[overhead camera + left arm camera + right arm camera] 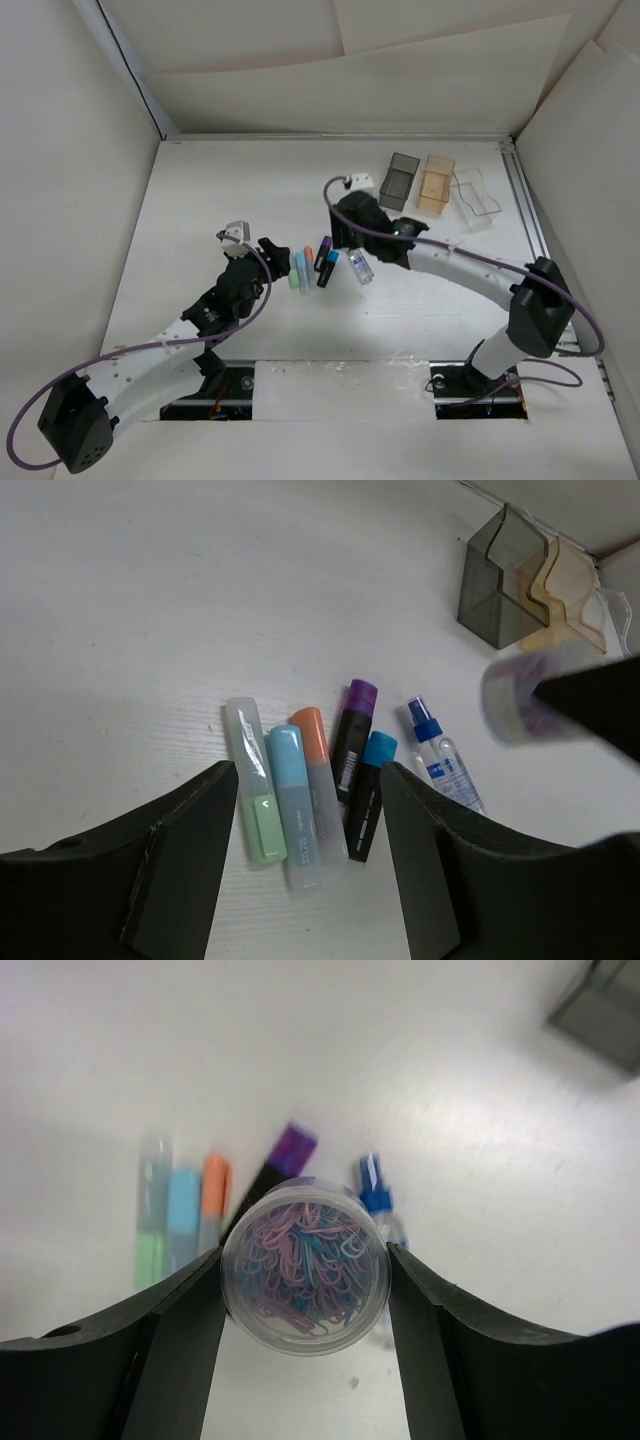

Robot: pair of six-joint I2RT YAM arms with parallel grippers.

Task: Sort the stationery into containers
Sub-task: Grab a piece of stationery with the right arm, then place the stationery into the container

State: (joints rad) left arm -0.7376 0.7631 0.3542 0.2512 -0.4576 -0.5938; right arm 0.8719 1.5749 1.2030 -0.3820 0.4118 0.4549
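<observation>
The markers lie side by side on the table: green (255,800), light-blue (292,800), orange (315,760), dark purple (352,735) and a blue-capped dark one (368,790). The clear blue-capped bottle (440,760) lies to their right. My left gripper (306,772) is open well above the table, just left of the markers, and holds nothing. My right gripper (305,1260) is shut on the small round clear pot (305,1265), full of coloured paper clips, and holds it above the purple marker (285,1155) and the bottle (372,1190). In the top view my right gripper (342,238) hides the pot.
Three bins stand in a row at the back right: smoky dark grey (398,181), tan-orange (435,184) and clear (475,195). White walls enclose the table on the left, back and right. My two grippers are close together above the table, by the markers (302,268).
</observation>
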